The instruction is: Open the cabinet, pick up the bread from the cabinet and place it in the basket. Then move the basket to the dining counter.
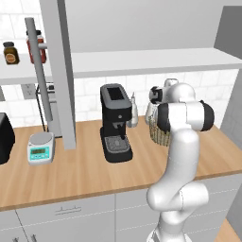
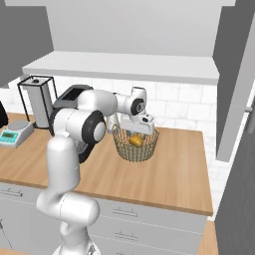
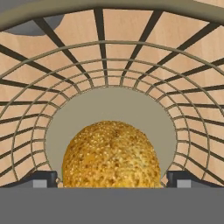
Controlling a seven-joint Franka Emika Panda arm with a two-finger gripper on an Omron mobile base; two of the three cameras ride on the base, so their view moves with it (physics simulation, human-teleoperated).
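Hand view: our gripper (image 3: pixel 112 180) stands wide open, tips either side of the bread (image 3: pixel 111 154), which is still above the basket (image 3: pixel 109 57) floor. Basket sits near the counter's (image 2: pixel 174 169) back edge. We should lift straight up, clearing the rim, before regrasping the basket.

no legible text, scale display unreadable

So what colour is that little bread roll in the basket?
Golden yellow-orange with a speckled crust; the bread shows best in the hand view, inside the tan wire basket.
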